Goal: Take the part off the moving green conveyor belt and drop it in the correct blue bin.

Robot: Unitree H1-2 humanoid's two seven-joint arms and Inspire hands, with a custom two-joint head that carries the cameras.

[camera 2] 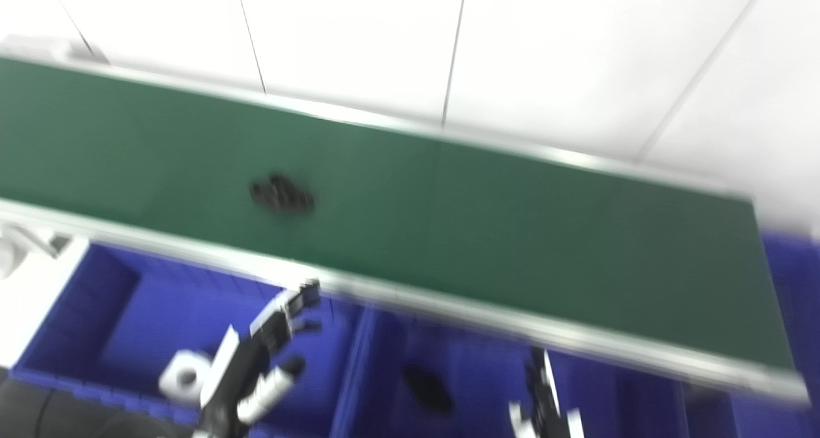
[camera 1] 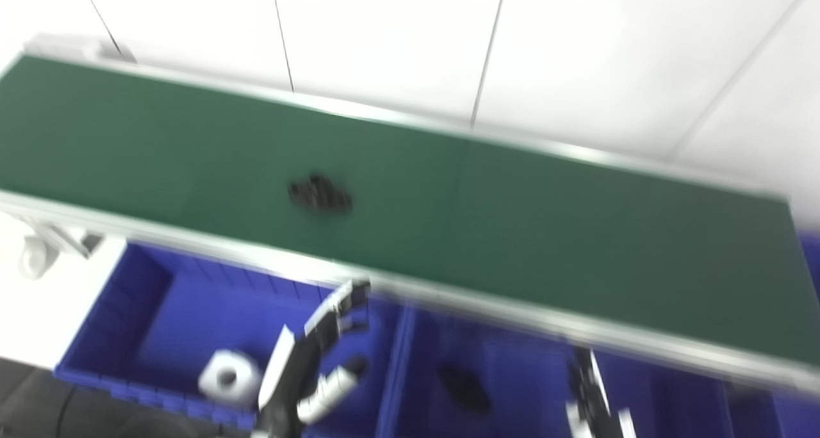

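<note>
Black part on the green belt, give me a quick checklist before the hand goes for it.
1. Black part on belt, nothing touching it: ok.
2. Left hand open, holding nothing: ok.
3. Left hand near part: not ok, it hangs over the left bin.
4. Right hand state: cannot tell, cut off by the picture's edge.
5. Matching bin: middle bin holds a similar dark part: ok.
6. Picture sharpness: not ok, blurred.

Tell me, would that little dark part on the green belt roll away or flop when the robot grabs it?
The dark part looks low and lumpy, not round, so it probably would not roll. It seems to hold a compact shape, so likely stiff, though blur hides detail. It looks small beside the left hand, so probably light.
</note>
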